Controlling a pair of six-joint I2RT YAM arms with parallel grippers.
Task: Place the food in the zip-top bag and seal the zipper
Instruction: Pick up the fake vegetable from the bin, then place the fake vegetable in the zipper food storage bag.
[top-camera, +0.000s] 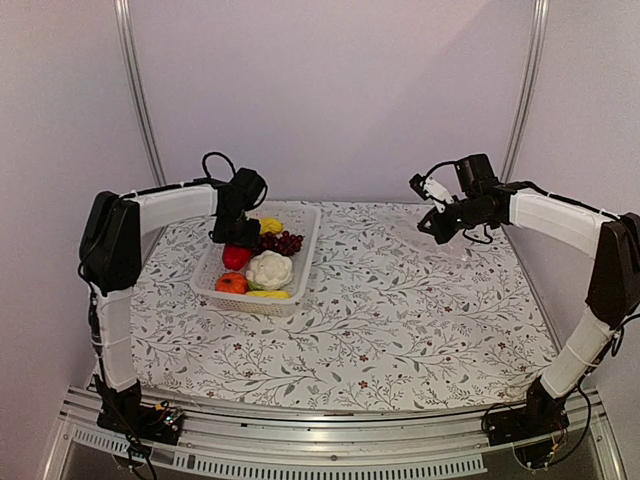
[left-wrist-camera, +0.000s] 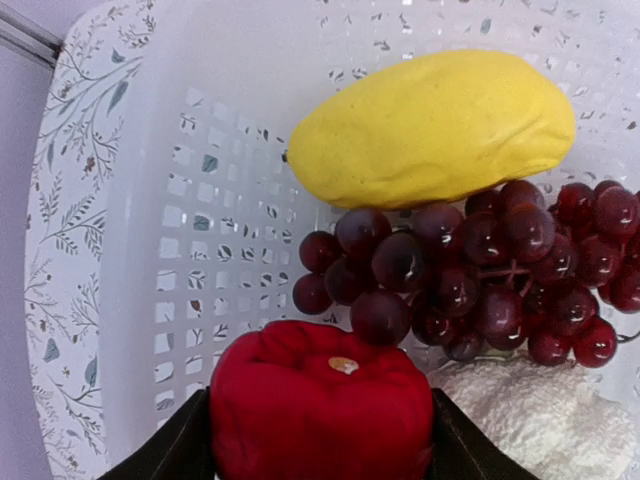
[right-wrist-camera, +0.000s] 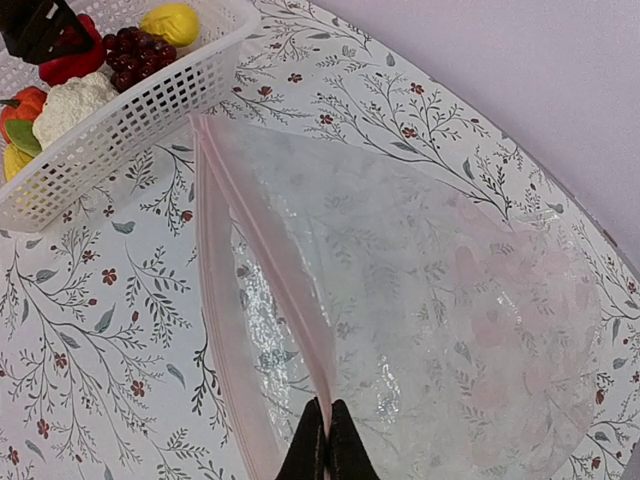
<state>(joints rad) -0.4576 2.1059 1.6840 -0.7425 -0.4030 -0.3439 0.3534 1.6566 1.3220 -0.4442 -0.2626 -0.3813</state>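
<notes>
My left gripper (left-wrist-camera: 320, 445) is down in the white basket (left-wrist-camera: 200, 200), its black fingers (left-wrist-camera: 185, 452) pressed against both sides of the red pepper (left-wrist-camera: 320, 405). Just beyond the pepper lie the dark grapes (left-wrist-camera: 480, 280) and the yellow lemon (left-wrist-camera: 432, 128), with the cauliflower (left-wrist-camera: 545, 430) to the right. The top view also shows the orange pumpkin (top-camera: 231, 283) and yellow corn (top-camera: 268, 294) in the basket. My right gripper (right-wrist-camera: 327, 440) is shut on the upper lip of the zipper (right-wrist-camera: 265, 270), holding the clear zip-top bag (right-wrist-camera: 440, 300) with its mouth gaping toward the basket.
The basket (top-camera: 300, 268) stands at the back left of the flower-patterned tablecloth (top-camera: 400, 330). The bag's lower lip (right-wrist-camera: 215, 300) rests on the cloth, a short gap from the basket's wall (right-wrist-camera: 130, 120). Pale walls close the back and sides.
</notes>
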